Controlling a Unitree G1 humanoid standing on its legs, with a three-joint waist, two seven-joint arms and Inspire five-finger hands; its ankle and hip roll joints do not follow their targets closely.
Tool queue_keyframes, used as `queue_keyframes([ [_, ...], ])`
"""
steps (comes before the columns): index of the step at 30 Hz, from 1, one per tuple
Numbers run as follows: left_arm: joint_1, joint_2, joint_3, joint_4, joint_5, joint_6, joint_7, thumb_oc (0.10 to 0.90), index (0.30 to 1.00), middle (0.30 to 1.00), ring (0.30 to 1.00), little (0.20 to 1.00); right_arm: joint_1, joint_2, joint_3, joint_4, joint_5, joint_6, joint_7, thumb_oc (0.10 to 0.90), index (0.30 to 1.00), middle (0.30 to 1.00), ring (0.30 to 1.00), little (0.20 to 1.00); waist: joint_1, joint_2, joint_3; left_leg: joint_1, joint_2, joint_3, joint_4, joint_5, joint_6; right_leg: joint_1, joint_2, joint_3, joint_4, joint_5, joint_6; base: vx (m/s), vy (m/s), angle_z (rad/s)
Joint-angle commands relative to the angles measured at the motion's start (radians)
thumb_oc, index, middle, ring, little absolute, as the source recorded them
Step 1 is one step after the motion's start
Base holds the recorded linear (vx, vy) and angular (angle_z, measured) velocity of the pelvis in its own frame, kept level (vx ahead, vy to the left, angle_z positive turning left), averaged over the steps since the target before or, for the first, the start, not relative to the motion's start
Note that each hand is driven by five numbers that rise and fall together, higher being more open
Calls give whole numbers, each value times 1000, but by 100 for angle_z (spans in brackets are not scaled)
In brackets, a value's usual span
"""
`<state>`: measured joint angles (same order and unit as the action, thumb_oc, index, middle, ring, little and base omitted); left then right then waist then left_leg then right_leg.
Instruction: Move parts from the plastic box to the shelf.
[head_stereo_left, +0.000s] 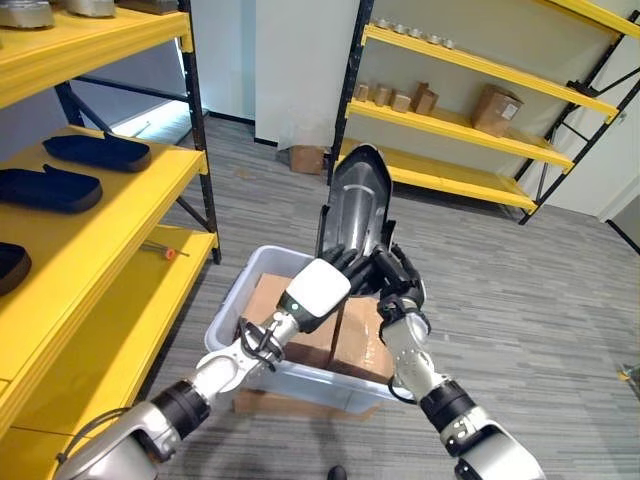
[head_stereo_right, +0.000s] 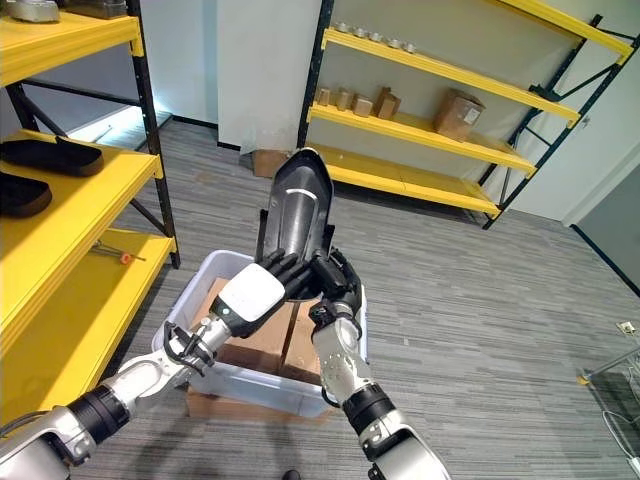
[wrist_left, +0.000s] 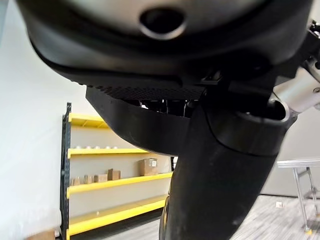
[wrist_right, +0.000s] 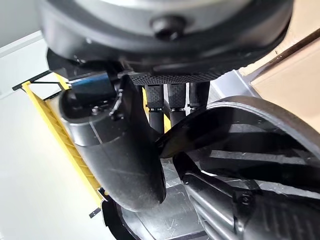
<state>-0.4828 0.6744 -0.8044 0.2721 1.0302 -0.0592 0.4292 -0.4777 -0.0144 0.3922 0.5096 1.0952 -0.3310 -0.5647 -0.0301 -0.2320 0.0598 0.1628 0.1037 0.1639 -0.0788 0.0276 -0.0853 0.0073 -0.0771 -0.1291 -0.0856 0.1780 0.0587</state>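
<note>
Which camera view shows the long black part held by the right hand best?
The right eye view: the whole black part stands upright above the plastic box, in the right hand, with the open left hand against it. The left eye view shows nearly the same. Both wrist views give close fragments.

Even, bright indoor light fills the room, with a pale glare patch on the floor (head_stereo_left: 150, 120) beyond the near shelf (head_stereo_left: 90, 200). A soft sheen runs down the held dark part (head_stereo_right: 298, 215). Shelf uprights bow towards the head views' edges. Both wrist views blur at close range.

Silver-grey arms, dark hands (head_stereo_left: 385, 275), white cover on the back of the left hand.
</note>
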Motion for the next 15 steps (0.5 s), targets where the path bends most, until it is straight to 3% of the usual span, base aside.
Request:
queue_keyframes([
  [1,-192,2,-21,0,18,31,64,900,1000,1000,1000,1000,-120,24,27,-232,-22,-65,146,400,300,300,300,300,0,8,-31,74,13,10,-8,-137,62,16,-88,-25,10,-21,133,0,0,0],
  [4,-202,14,-19,4,19,41,69,900,1000,1000,1000,1000,-118,14,38,-248,-16,-61,152,400,300,300,300,300,-2,13,-35,79,17,12,-8,-146,62,19,-84,-22,9,-27,136,10,4,0],
  [5,-204,16,-18,3,19,42,68,778,830,830,830,830,-118,13,41,-253,-14,-60,155,400,300,300,300,300,-2,10,-33,76,15,14,-8,-138,62,16,-86,-22,10,-21,133,0,0,0],
  [7,-208,23,-16,2,16,41,72,400,300,300,300,300,-118,6,45,-263,-13,-59,158,400,300,300,300,300,-4,15,-34,81,19,14,-8,-147,62,21,-82,-22,8,-27,136,0,0,0],
  [15,-219,48,-23,-22,15,32,66,400,300,300,300,300,-110,-4,55,-281,-7,-54,166,400,300,300,300,300,-5,21,-36,83,18,15,-8,-149,62,23,-80,-21,7,-27,137,0,0,0],
])
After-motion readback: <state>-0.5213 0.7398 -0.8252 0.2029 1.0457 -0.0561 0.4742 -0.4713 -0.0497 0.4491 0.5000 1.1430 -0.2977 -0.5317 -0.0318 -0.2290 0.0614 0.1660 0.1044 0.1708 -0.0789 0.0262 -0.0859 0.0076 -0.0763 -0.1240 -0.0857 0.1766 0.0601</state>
